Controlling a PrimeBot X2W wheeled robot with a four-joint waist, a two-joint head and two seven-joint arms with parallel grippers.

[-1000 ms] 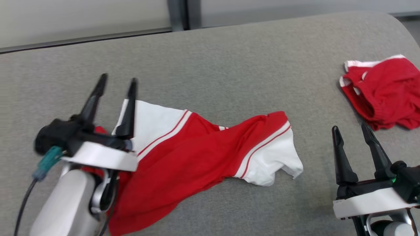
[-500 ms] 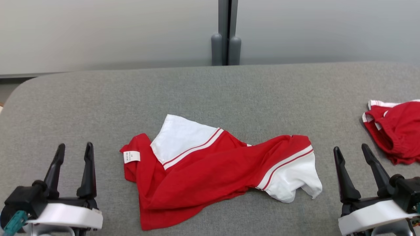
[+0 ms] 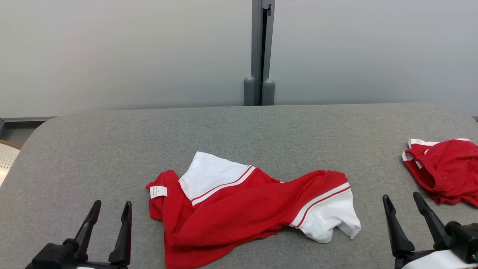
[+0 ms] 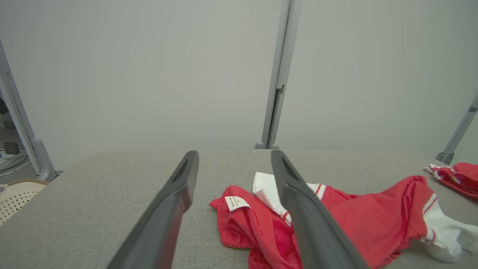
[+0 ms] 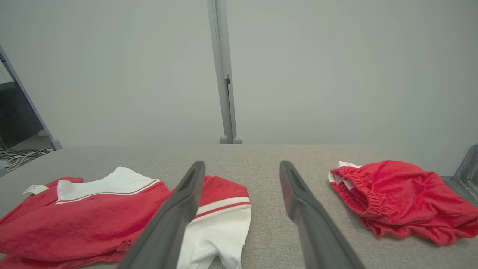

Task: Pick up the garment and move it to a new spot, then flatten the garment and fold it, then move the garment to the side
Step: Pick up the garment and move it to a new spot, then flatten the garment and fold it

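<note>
The garment [image 3: 242,209] is a red shirt with white, red-striped sleeves, lying crumpled and partly bunched in the middle of the grey table [image 3: 261,130], its label showing at the left end. My left gripper [image 3: 113,204] stands open at the lower left, apart from the shirt's left edge. My right gripper [image 3: 400,197] stands open at the lower right, just right of the white sleeve. The left wrist view shows the garment [image 4: 358,220] behind the right finger of the open left gripper [image 4: 234,155]. In the right wrist view the garment [image 5: 74,220] lies left of the open right gripper [image 5: 242,164].
A second red garment with an elastic waistband [image 3: 446,168] lies crumpled at the table's right edge, also in the right wrist view [image 5: 399,198]. A pale partition with a grey post [image 3: 259,56] stands behind the table. A perforated basket [image 3: 5,158] sits off the left end.
The head camera has tilted up, shifting the whole picture. My left gripper has drawn back off the shirt's left end to the lower left, staying open. The shirt lies as before.
</note>
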